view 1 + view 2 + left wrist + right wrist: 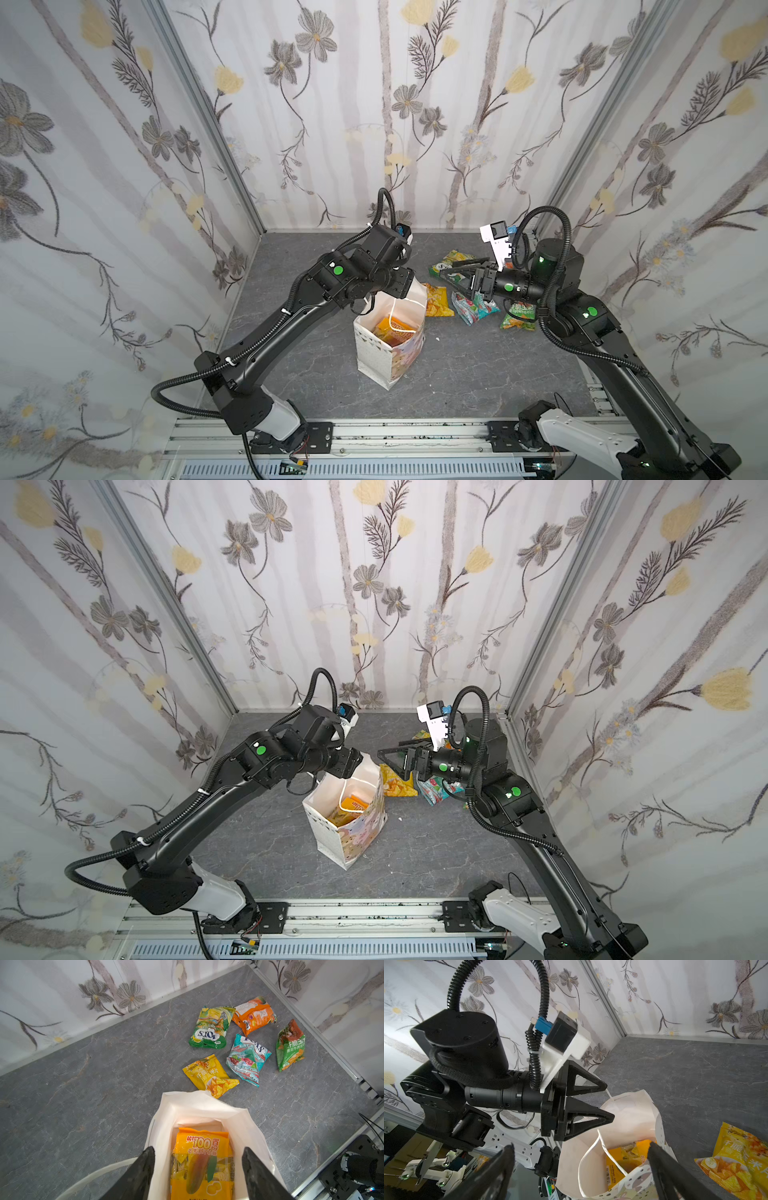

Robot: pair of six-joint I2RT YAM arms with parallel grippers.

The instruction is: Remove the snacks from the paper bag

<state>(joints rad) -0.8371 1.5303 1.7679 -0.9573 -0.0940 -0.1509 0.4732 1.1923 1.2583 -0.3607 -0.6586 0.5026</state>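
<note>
The white paper bag (374, 353) (328, 833) stands upright mid-table with its mouth open. Inside lies a large orange-yellow mango packet (201, 1159) (392, 328). My left gripper (198, 1149) (610, 1100) is open at the bag's top, its fingers either side of the rim (633, 1109) and a cord handle. Several snacks lie on the table to the right of the bag: green-yellow (212, 1026), orange (253, 1014), teal-white (247, 1057), green-orange (291, 1045) and yellow (209, 1074). My right gripper (446, 270) (581, 1144) hovers wide open above those packets, pointing at the bag, holding nothing.
The grey stone-look table (457, 374) is boxed in by flowered walls on three sides. An aluminium rail (374, 432) carrying both arm bases runs along the front edge. Bare table lies left of the bag and in front of it.
</note>
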